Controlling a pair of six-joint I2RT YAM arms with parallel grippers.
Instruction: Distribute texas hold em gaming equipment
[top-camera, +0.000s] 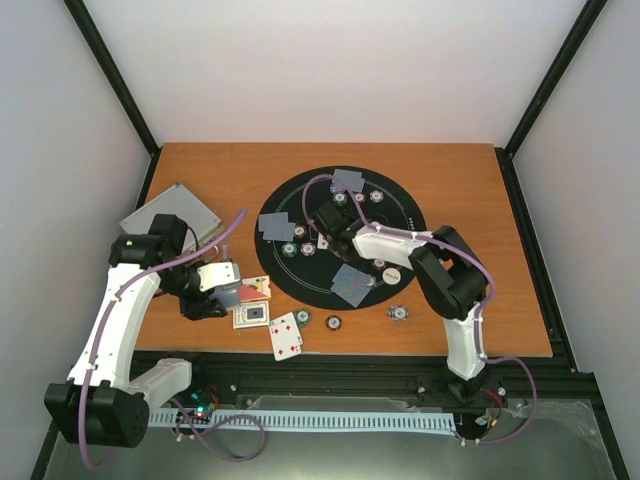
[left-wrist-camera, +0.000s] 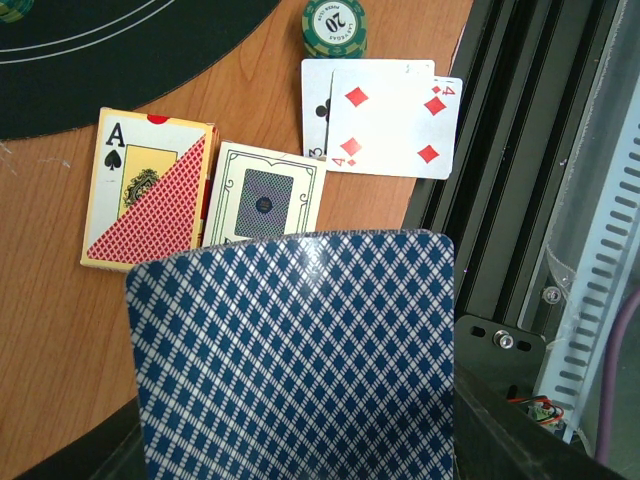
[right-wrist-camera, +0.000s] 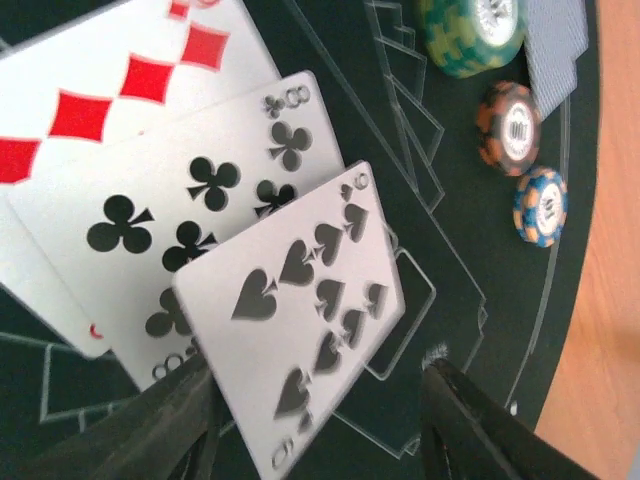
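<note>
Two arms work around the round black mat (top-camera: 310, 280), which lies on a wooden table (top-camera: 450, 180).

Left gripper (top-camera: 224, 287): off the mat's edge on the left arm's side, clamped on a deck of blue-backed cards (left-wrist-camera: 300, 350) with a diamond lattice. The deck's lower end sits between the dark fingers.

On the wood under it, just outside the mat, lie an ace-of-spades card box (left-wrist-camera: 148, 190) and, just beside the box, a second card box with a framed ornate design (left-wrist-camera: 265, 195). A four of diamonds (left-wrist-camera: 400, 120) overlaps another face-up card there. A green chip (left-wrist-camera: 335, 25) marked 20 lies between that pair and the mat.

Right gripper (right-wrist-camera: 318, 367): over the middle of the mat, jaws parted, gripping nothing. A nine of spades (right-wrist-camera: 300, 310) lies face up between the fingers, one long edge clear of the finger beside it. Contact with the other finger cannot be told. The nine overlaps an eight of clubs (right-wrist-camera: 215, 210), which overlaps a diamonds card (right-wrist-camera: 100, 90).

Toward the mat's rim from these lie a green-striped chip (right-wrist-camera: 470, 35), a brown chip (right-wrist-camera: 508, 122) and a blue-and-orange chip (right-wrist-camera: 540, 205), all on the mat.

Three sets of grey-backed cards (top-camera: 350, 180) lie face down on the mat near its rim. A dark chip (top-camera: 332, 323) and a blue-white chip (top-camera: 399, 313) lie on the wood just off the mat's near edge. A silver case (top-camera: 170, 215) lies on the wood beyond the left gripper, apart from the mat.
</note>
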